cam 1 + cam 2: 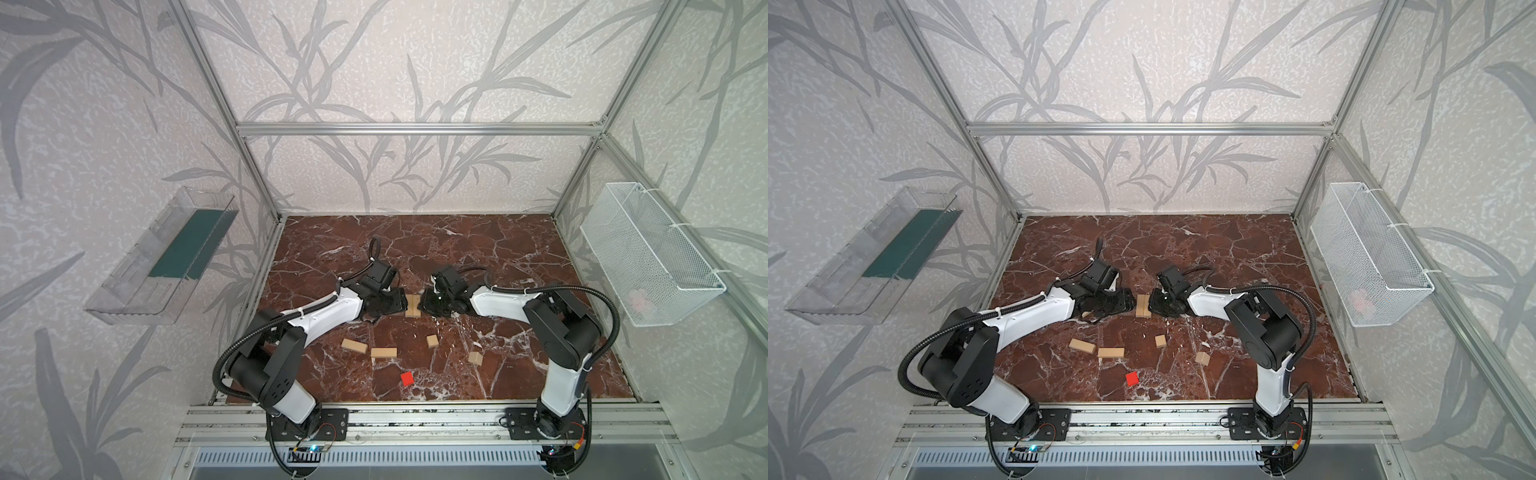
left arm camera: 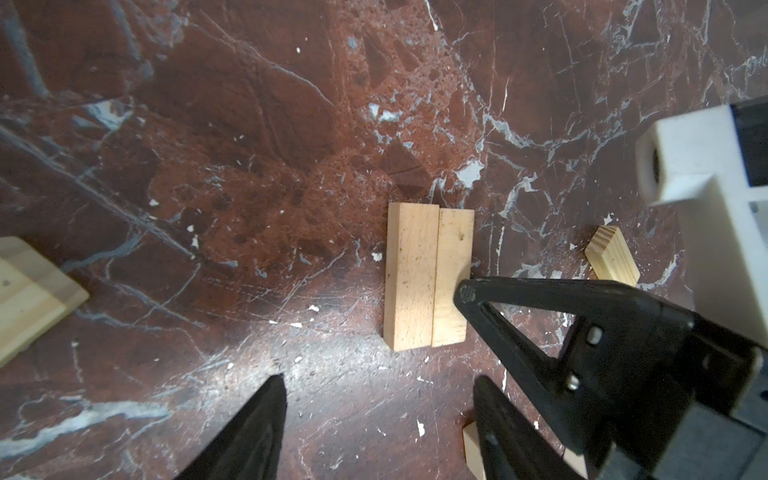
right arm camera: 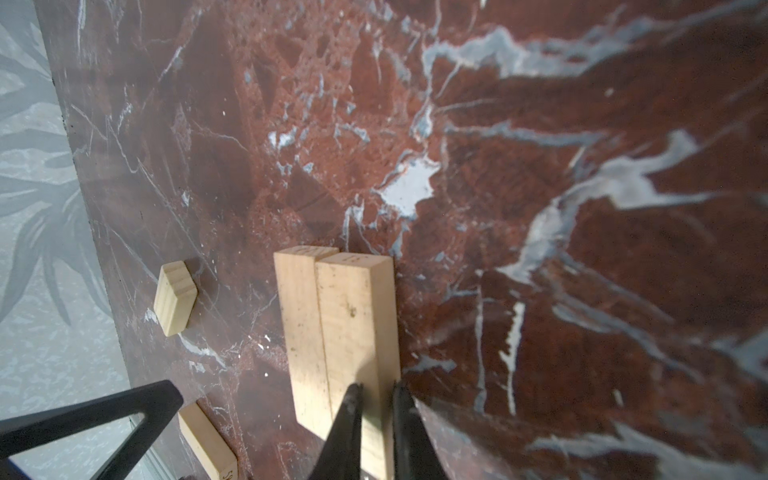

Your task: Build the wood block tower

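Note:
Two pale wood blocks [image 1: 413, 305] [image 1: 1143, 306] lie flat side by side on the marble floor, the tower's only layer in view. In the left wrist view this pair [image 2: 428, 276] lies just past my left gripper [image 2: 378, 382], which is open and empty. My right gripper [image 3: 378, 388] is shut with nothing in it, its tips at the outer edge of the nearer bar [image 3: 353, 328]. In both top views my left gripper [image 1: 401, 303] and right gripper [image 1: 424, 305] flank the pair. Two loose bars [image 1: 354, 345] [image 1: 383, 353], two small cubes [image 1: 432, 341] [image 1: 475, 358] and a red cube [image 1: 407, 378] lie nearer the front.
A clear plastic bin [image 1: 162, 257] hangs on the left wall and a white mesh basket [image 1: 648, 257] on the right. Another pale block [image 2: 29, 299] lies by the left arm, and one [image 2: 471, 453] sits partly under a left finger. An aluminium rail [image 1: 415, 419] runs along the front.

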{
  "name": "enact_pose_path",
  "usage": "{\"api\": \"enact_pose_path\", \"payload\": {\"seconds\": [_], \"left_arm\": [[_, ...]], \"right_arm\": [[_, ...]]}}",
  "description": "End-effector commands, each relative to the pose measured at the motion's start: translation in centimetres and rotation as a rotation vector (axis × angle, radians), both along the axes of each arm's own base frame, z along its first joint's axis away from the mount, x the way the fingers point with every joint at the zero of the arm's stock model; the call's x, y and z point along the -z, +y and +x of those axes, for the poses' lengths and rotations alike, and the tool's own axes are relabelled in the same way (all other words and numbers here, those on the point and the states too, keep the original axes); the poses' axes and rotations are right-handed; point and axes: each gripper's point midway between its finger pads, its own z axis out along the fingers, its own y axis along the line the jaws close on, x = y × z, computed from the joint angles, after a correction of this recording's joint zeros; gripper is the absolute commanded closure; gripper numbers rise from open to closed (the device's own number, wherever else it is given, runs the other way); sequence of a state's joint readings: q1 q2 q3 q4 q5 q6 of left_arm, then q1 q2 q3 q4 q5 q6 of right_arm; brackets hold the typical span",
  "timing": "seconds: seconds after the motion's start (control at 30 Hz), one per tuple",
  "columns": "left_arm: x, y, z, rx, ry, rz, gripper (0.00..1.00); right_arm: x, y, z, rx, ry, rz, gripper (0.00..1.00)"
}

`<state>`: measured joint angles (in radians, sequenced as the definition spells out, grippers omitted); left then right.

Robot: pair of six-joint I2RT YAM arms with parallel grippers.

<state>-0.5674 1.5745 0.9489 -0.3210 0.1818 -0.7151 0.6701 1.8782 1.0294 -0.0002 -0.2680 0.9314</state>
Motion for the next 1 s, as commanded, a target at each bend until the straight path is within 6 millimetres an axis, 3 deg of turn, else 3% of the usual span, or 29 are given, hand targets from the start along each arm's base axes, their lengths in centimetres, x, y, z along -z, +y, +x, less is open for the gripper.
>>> {"api": "enact_pose_path", "payload": {"seconds": [0.0,0.3,0.57,0.63,0.67,0.97], "left_arm": [[-0.8,-0.1,0.7,-0.002,-0.019,0.002,0.30],[-1.8,-0.2,0.4,-0.005,-0.024,-0.022,0.30],[-2.7,0.5,-1.0,-0.042,0.019,-0.033,0.29],[-2.7,0.7,-1.6,-0.051,0.034,-0.037,0.29],[-2.8,0.9,-1.9,-0.057,0.041,-0.034,0.29],[-3.5,5.1,-5.4,-0.162,0.104,0.088,0.25]], "right_arm": [[-0.6,0.2,0.4,-0.003,-0.024,-0.010,0.83],[-3.0,0.2,0.4,-0.056,-0.085,-0.015,0.77],[-5.7,-0.7,-0.7,-0.138,-0.152,-0.031,0.66],[-5.5,-0.8,-1.1,-0.169,-0.148,-0.042,0.63],[-6.7,-0.8,-1.4,-0.187,-0.171,-0.035,0.62],[-8.2,-2.0,-3.6,-0.318,-0.214,-0.077,0.48]]}}
